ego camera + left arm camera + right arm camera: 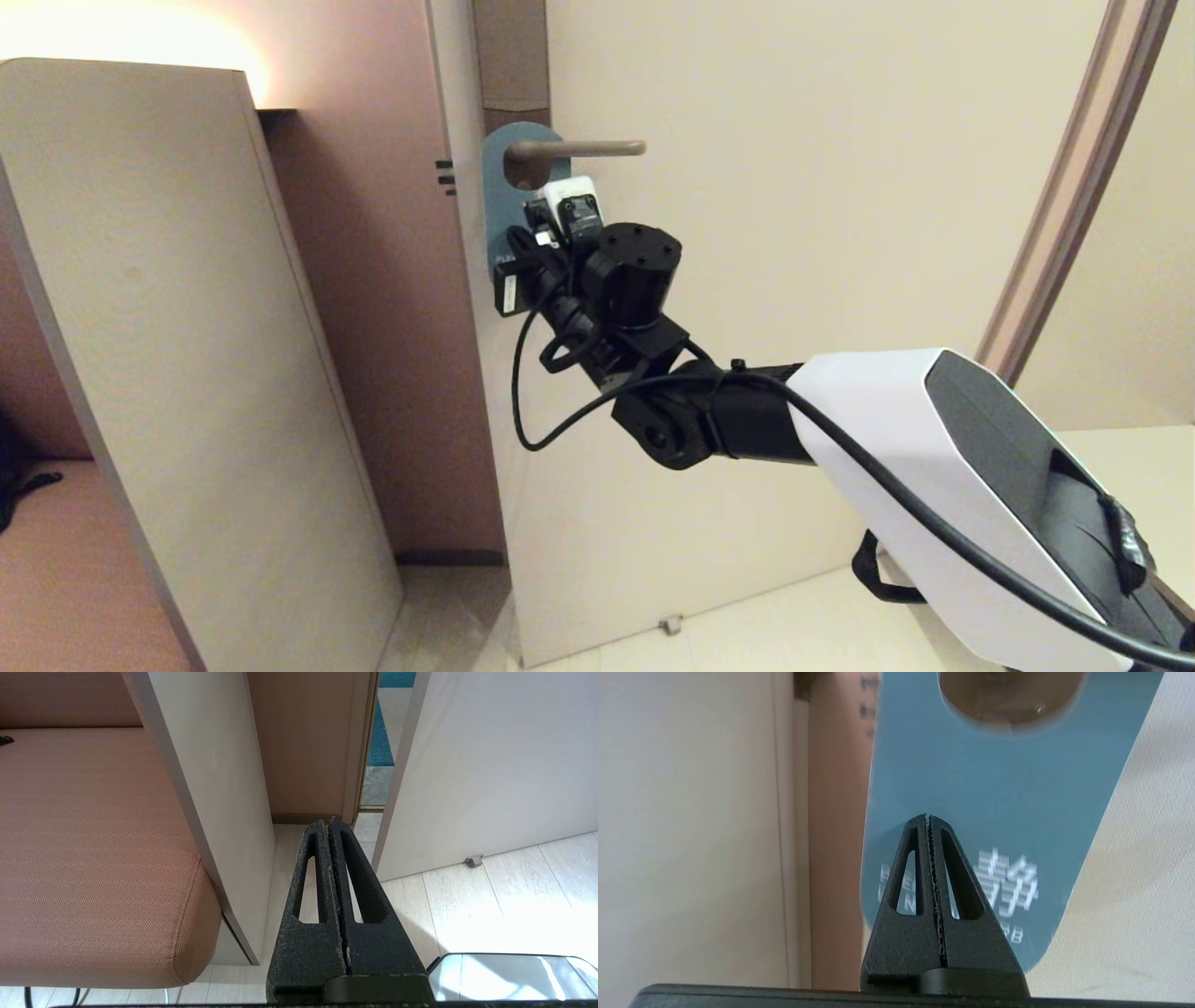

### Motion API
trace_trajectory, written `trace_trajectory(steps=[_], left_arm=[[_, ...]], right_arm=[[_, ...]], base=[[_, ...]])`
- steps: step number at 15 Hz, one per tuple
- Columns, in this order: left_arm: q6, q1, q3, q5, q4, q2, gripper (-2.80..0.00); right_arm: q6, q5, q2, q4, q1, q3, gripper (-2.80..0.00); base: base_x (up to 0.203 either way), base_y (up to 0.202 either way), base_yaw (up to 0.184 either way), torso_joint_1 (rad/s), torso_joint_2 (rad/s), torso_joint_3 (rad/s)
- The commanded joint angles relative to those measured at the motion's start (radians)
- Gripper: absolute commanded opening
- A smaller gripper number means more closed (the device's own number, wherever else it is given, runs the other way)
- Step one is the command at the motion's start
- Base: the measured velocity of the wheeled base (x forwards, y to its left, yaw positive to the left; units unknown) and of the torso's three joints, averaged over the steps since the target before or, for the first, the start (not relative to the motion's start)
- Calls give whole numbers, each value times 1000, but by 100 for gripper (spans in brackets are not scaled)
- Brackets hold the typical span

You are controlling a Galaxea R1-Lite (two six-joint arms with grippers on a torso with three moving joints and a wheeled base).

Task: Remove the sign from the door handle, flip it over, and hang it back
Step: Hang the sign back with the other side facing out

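The blue door-hanger sign (499,201) hangs on the brown lever door handle (583,147), upper centre of the head view. The handle shaft passes through the round cutout at the top of the sign, and the sign lies flat against the cream door (794,233), close to the door's edge. White lettering is visible on its lower part; in the right wrist view the characters are blurred and cannot be read in full.

The right arm reaches up from the lower right of the head view to the middle of the frame. The right tool (929,819) is positioned in front of the sign (971,788), at about mid-height of the sign face and below the cutout. Its two fingers are pressed together along their serrated inner edges, with no gap between them and nothing clamped. Whether the tips touch the sign face cannot be determined.

The left tool (327,823) appears only in the left wrist view, centre of the frame, held low and pointing toward the gap between the door (490,765) and a cream partition panel (210,788). Its fingers are likewise fully closed against each other and hold nothing.

A salmon upholstered seat (93,858) fills the left of that view, beside the partition. Light wood-look flooring (504,891) occupies the lower right. A small door stop (473,860) sits at the door's bottom edge.
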Motion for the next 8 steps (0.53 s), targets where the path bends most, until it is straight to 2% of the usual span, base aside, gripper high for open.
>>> trace_trajectory(steps=[1, 8], left_arm=[[-1, 0, 0, 0, 0, 1, -280], [1, 0, 0, 0, 0, 1, -280]], right_arm=[[2, 4, 28, -6, -16, 0, -280], [-2, 22, 54, -5, -68, 2, -280]], base=[[0, 0, 0, 0, 0, 0], [0, 0, 0, 0, 0, 0]])
